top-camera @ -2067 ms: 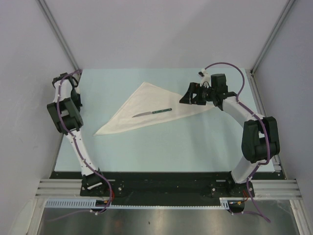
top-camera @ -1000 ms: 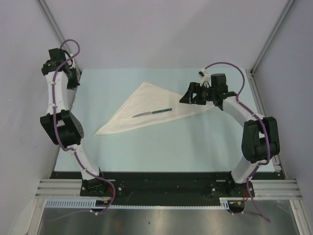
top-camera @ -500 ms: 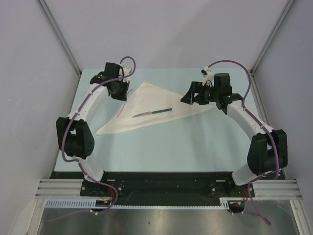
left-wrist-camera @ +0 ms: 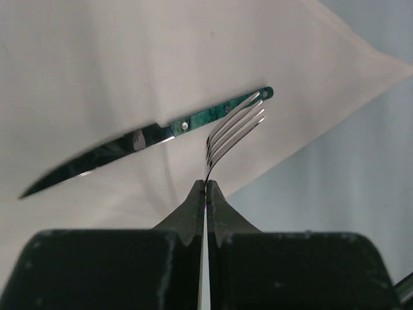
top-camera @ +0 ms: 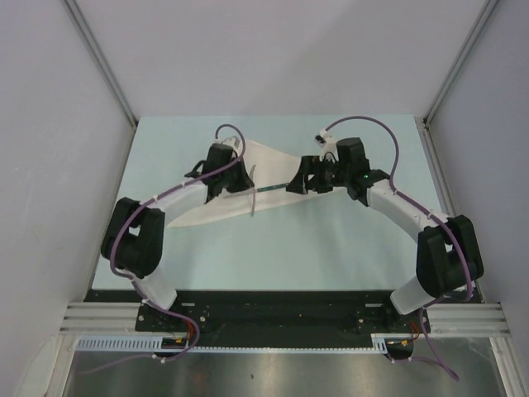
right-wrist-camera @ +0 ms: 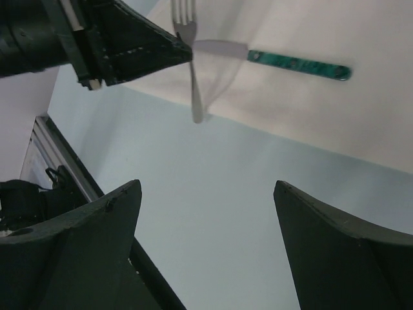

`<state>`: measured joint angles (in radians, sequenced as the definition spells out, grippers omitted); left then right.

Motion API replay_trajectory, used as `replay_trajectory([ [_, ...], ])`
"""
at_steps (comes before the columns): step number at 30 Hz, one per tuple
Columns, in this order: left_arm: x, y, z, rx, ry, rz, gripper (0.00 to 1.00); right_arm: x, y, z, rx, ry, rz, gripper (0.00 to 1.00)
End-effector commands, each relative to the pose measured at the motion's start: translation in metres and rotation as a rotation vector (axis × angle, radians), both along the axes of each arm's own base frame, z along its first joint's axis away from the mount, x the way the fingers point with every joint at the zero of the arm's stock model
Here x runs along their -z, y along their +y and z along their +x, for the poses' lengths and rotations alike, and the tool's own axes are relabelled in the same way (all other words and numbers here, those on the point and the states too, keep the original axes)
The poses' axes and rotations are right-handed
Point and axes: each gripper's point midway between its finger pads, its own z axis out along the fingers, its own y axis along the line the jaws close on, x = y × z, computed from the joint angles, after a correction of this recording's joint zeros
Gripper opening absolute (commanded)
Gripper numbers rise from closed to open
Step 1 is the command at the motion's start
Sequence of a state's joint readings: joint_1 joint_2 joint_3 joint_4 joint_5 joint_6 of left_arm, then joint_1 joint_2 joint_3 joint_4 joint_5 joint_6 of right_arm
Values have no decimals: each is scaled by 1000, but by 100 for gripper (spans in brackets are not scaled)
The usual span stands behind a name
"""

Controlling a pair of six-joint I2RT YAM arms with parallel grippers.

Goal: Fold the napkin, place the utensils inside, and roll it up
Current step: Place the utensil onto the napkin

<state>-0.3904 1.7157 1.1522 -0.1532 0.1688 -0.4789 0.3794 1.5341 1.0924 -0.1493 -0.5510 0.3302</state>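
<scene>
- My left gripper [left-wrist-camera: 205, 187] has its jaws pressed tight together on the stem of a fork [left-wrist-camera: 235, 126], with the tines pointing away from the wrist.
- In the left wrist view the tines cross in front of the knife [left-wrist-camera: 148, 135] near the end of its green handle. I cannot tell whether they touch.
- The knife lies flat on the napkin [left-wrist-camera: 116, 58], a white folded triangle spread on the pale table [top-camera: 289, 248].
- My right gripper [right-wrist-camera: 206, 187] hangs over the table just beside the napkin's edge, jaws wide apart and holding nothing.
- From above, both wrists crowd around the knife, and its green handle shows between them.
</scene>
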Motion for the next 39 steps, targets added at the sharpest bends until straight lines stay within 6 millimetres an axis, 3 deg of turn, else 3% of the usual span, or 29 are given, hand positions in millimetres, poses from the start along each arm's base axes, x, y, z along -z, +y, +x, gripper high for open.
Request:
replay_trajectory([
  [1,-83,-12,20,-329,-248,-374,0,-1,22,1,-32,-47,-2,88],
  [2,-90,-10,21,-374,-280,-404,0,-1,23,-1,-33,-45,-2,89],
  [3,-81,-5,16,-413,-271,-419,0,0,23,-1,-32,-42,-2,88],
  [5,-94,1,17,-503,-301,-530,0,0,21,-3,-31,-52,-9,88],
  [7,-86,10,15,-598,-277,-585,0,2,19,-5,-38,-52,-25,89],
  [8,-93,9,16,-609,-297,-634,0,2,18,-6,-39,-54,-30,88],
  [16,-78,0,20,-813,-267,-898,0,0,16,-15,-87,-58,-51,88],
  [20,-71,-4,25,-912,-338,-856,0,-7,12,-17,-108,-72,-48,89],
  [23,-71,-14,30,-933,-321,-969,0,-13,10,-18,-116,-75,-36,89],
  [28,-47,-24,32,-976,-279,-985,0,-26,11,-21,-125,-90,4,89],
  [39,-7,-30,20,-1041,-239,-945,0,-33,13,-24,-141,-80,63,89],
])
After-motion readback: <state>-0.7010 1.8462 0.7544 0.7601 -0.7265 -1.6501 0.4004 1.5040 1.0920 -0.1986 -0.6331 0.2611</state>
